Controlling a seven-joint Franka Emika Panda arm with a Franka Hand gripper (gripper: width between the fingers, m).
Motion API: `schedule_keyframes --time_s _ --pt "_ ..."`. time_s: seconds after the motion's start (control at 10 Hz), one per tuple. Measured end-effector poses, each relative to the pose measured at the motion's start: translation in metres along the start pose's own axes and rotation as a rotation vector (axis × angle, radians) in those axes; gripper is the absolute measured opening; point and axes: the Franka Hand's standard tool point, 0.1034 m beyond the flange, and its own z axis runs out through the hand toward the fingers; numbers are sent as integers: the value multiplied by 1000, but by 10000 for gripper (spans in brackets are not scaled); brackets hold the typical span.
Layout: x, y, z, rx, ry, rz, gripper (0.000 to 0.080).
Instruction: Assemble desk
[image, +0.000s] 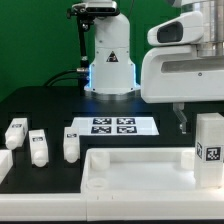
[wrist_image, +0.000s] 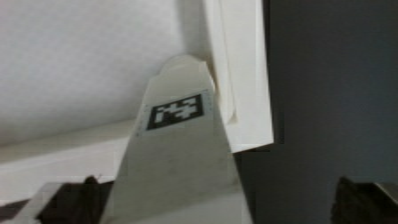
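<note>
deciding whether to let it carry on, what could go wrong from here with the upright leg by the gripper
1. In the wrist view the leg sits off-centre between the fingers of the open gripper, nearer one; closing could push or tip it.
2. The leg stands close against the desk top rim, so a nudge might shift the top too.

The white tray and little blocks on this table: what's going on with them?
A small white desk is being put together. The robot's gripper hangs at the exterior view's right end of the desk top, where one tagged leg stands upright. In the wrist view its jaws look open, one on either side of that leg, not gripping it. Four loose legs wait on the black table, beside the marker board.
</note>
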Motion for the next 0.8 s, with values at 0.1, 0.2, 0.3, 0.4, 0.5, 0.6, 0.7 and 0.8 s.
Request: schedule_keyframes --time_s 0.1,0.2,0.3,0.4,0.5,0.6,0.7,0.8 --pt "0 0 0 1 0 48 548" --pt "-1 0 1 -3 -7 145 376" --pt "-2 3 1 -20 -24 261 294" --pt "-1 4 1 -23 -24 398 293" --pt "-2 5 1 -25 -25 569 293" --pt "-1 8 2 -5 -33 776 293" --pt "-2 9 3 18 -40 976 293" --pt "-3 9 3 41 -61 1142 293"
